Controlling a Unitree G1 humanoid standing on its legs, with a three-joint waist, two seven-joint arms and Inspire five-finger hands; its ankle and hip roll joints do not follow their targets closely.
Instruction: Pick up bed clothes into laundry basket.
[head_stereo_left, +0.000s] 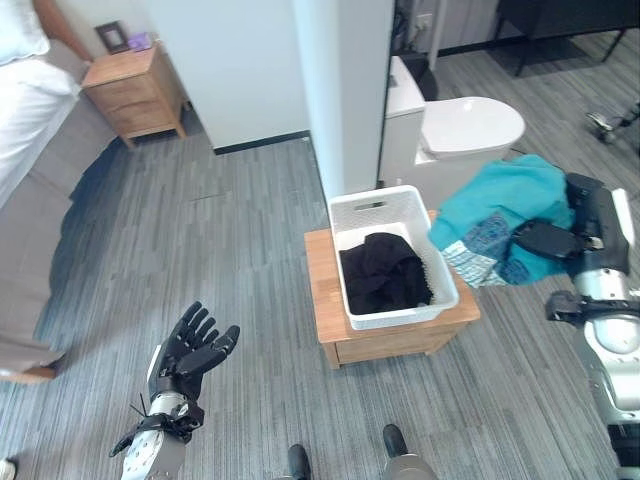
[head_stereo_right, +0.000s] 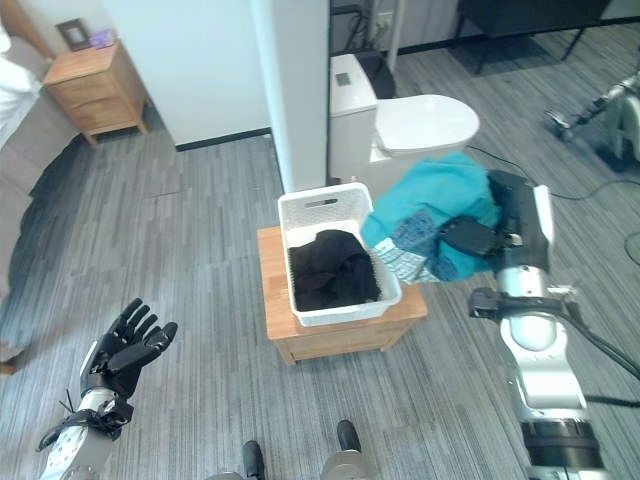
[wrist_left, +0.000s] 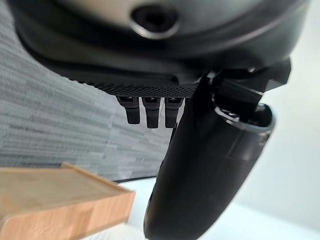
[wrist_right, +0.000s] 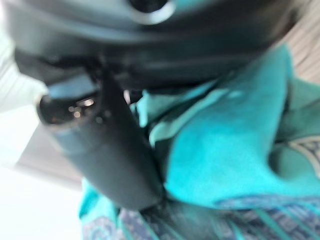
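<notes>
One teal garment (head_stereo_left: 500, 215) is bunched in the right hand (head_stereo_left: 560, 238), fingers curled round it — held just right of the white laundry basket (head_stereo_left: 372, 210), which holds black clothes (head_stereo_left: 383, 272). Near left, the left hand (head_stereo_left: 190, 350) hangs spread, empty.

Both head eyes look down, sharing the laundry basket (head_stereo_left: 392, 258) (wrist cameras sit very close).

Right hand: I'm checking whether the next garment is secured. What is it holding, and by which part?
The right hand grips a bunched teal garment at its right side, beside the white basket. The left hand holds nothing.
</notes>
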